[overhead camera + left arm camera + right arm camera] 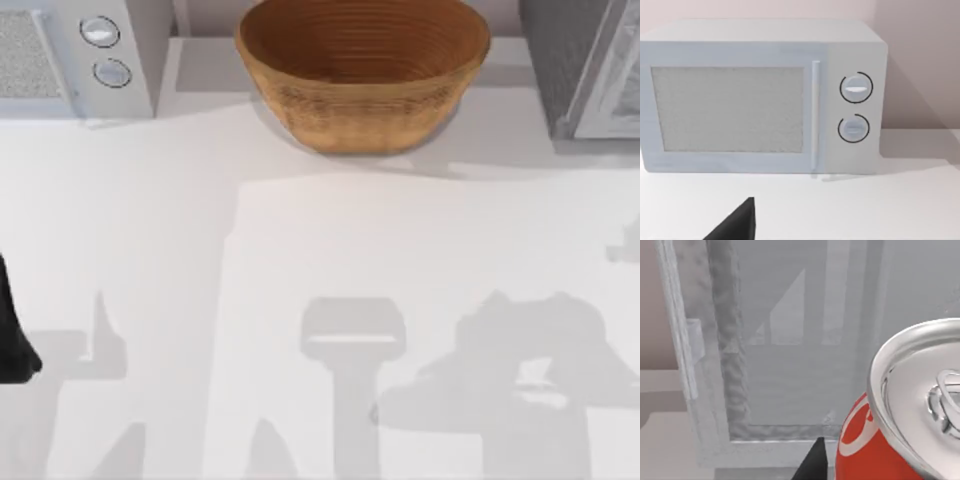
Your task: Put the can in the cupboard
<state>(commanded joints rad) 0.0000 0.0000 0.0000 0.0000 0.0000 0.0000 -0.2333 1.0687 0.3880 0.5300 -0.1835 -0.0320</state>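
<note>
white table (300,260), woven brown basket (362,70) upper centre. right end effector, fingers can't tell, carries red aluminium can (900,430) before grey cupboard (790,340); next: push inside.

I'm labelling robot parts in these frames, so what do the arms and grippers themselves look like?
Little of them shows. The left arm is a plain matte black, small angular wedge at the table's left edge in the top view. The left gripper's fingertip is a flat black wedge narrowing to a point; the right gripper's fingertip looks the same. No cables, markings or labels can be made out.
</note>
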